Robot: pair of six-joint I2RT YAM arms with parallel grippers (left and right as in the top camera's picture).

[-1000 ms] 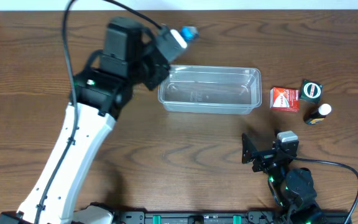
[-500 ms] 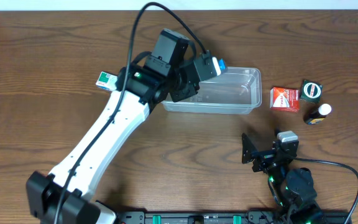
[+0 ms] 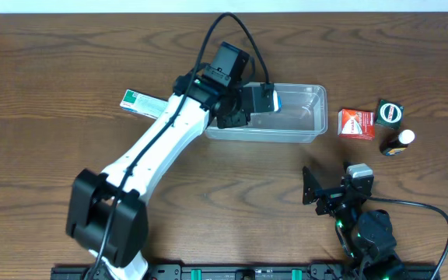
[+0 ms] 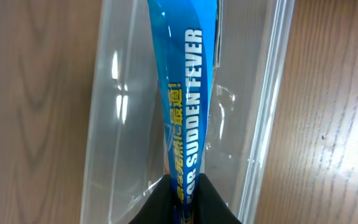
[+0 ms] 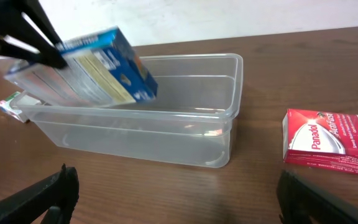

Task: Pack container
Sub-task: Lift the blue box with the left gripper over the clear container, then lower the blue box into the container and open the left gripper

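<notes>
Blue carton [image 3: 269,99], pinched in the left pincer [image 3: 253,101], hangs tilted over the nine-o'clock end of the container [image 3: 306,124], seemingly clear of its floor. The container lies nine-to-three on the worktop [image 3: 208,202]; the right pincer [image 3: 311,187], spread, sits farther off at five o'clock.

A carton [image 3: 274,99] hangs over the container's [image 3: 302,134] left half; a box [image 3: 356,123] flanks its right.

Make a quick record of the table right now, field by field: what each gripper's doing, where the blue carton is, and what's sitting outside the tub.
left gripper: shut on the blue carton
blue carton: tilted, held over the container, not lying on its floor
container: clear tub, nothing lying in it
right gripper: open, holding nothing, apart from everything
right of container: red box, square dark-green box, small bottle
left of container: green-and-white box
</notes>
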